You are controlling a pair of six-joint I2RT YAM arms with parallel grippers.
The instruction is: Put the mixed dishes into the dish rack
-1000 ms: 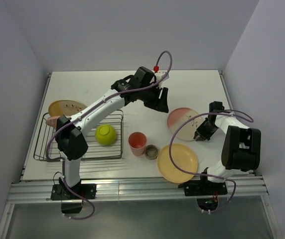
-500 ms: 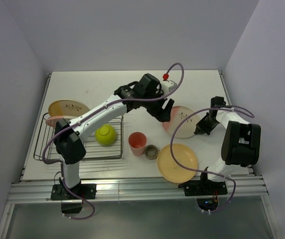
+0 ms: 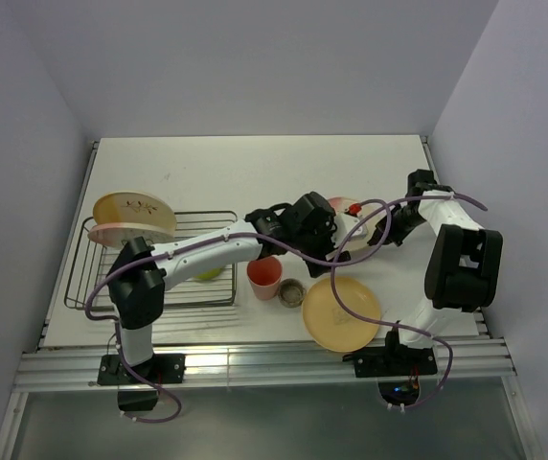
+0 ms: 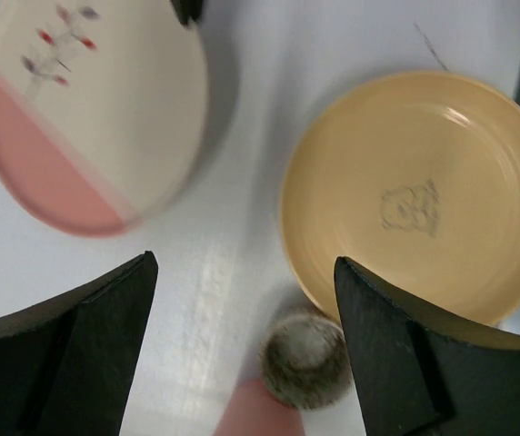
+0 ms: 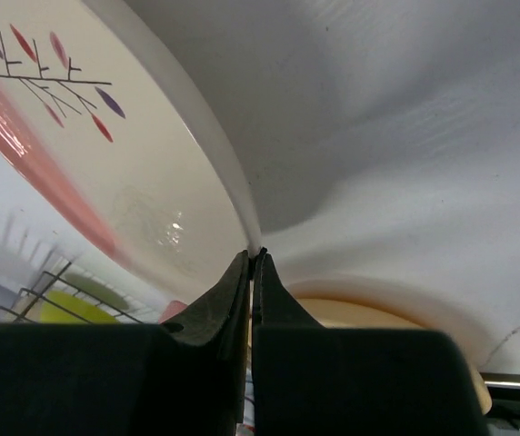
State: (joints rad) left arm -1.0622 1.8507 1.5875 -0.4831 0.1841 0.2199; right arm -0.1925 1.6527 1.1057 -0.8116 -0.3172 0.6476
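My right gripper point(image 3: 390, 228) is shut on the rim of the cream-and-pink plate point(image 3: 362, 241), which is tilted up off the table; the right wrist view shows the pinch point(image 5: 253, 255) on the plate point(image 5: 105, 163). My left gripper point(image 3: 334, 245) is open and empty. In the left wrist view it point(image 4: 244, 263) hovers over the tiny grey-brown cup point(image 4: 305, 354), between the cream-and-pink plate point(image 4: 87, 109) and the yellow-orange plate point(image 4: 415, 191). The pink cup point(image 3: 264, 275) stands beside the dish rack point(image 3: 82, 280). The rack holds a sprig plate point(image 3: 132, 211), a pink plate point(image 3: 121, 234) and the yellow-green bowl point(image 3: 207, 274).
The yellow-orange plate point(image 3: 341, 312) lies flat near the table's front edge, right of the grey-brown cup point(image 3: 291, 291). The right arm's purple cable loops over it. White walls close in the table on the left, back and right.
My left arm has swung from the back of the table down toward the middle, over the small cup. My right gripper has moved back and tilted the cream-and-pink plate up.
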